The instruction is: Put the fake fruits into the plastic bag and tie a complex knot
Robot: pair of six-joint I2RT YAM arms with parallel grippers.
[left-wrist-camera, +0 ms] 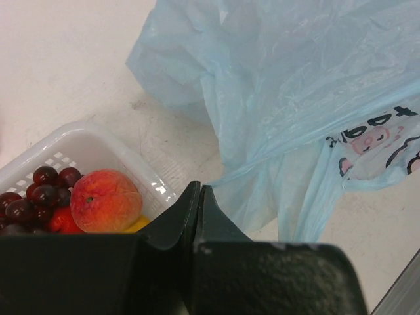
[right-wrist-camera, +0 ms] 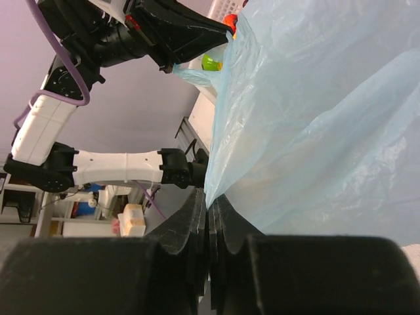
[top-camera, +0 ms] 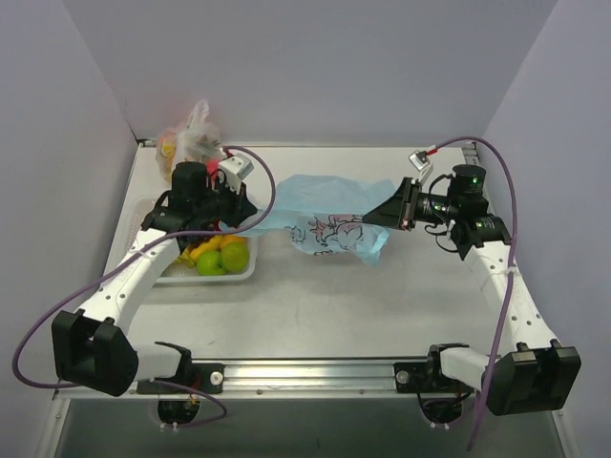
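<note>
Plastic bag [top-camera: 329, 205] stretched between both arms; left pincer [left-wrist-camera: 199, 192] and right pincer [right-wrist-camera: 209, 200] each clamp it.

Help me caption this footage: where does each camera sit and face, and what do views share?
Top: above and behind, looking down at the table; left arm, right arm show.
Left wrist: on that arm, looking down past the left gripper at bag and fruit basket.
Right wrist: on its arm, looking sideways past the right gripper along the bag toward the left arm.
All share the bag.
</note>
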